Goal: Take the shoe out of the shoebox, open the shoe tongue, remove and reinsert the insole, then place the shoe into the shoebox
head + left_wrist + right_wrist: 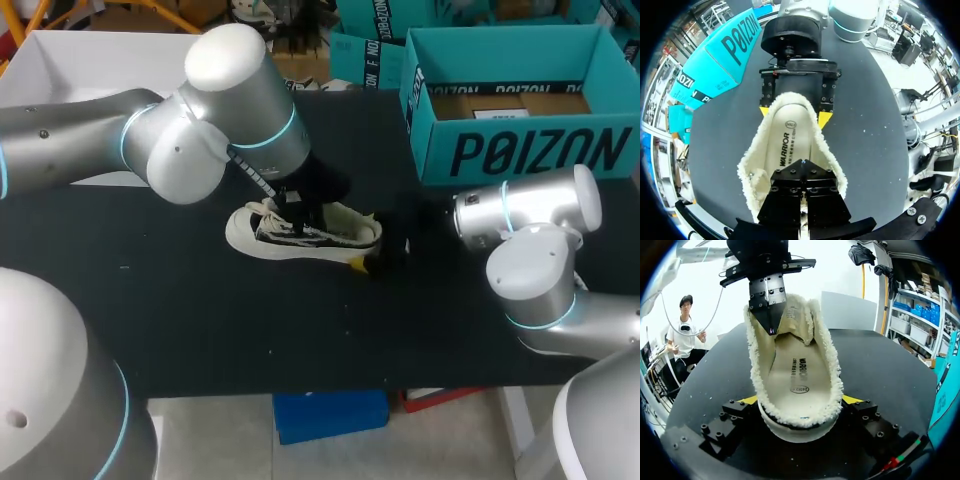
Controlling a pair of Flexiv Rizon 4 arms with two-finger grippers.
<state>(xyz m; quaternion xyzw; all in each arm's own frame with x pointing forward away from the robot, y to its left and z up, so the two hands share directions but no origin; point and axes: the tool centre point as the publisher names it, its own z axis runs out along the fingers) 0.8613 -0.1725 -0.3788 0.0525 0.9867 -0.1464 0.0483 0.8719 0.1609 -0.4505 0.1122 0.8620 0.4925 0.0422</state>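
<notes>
Right gripper (800, 402) clamped across the shoe (305, 235) heel, steadying it on your table (200, 320) | left gripper (771, 320) fingers together by the tongue (799, 322), you cannot tell on what | box (520, 150) well apart

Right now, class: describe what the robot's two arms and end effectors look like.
Both the left arm and right arm are silver, with rounded joints and thin cyan rings. The left end effector and right end effector are black bolted blocks; the right's tips are yellow.
</notes>
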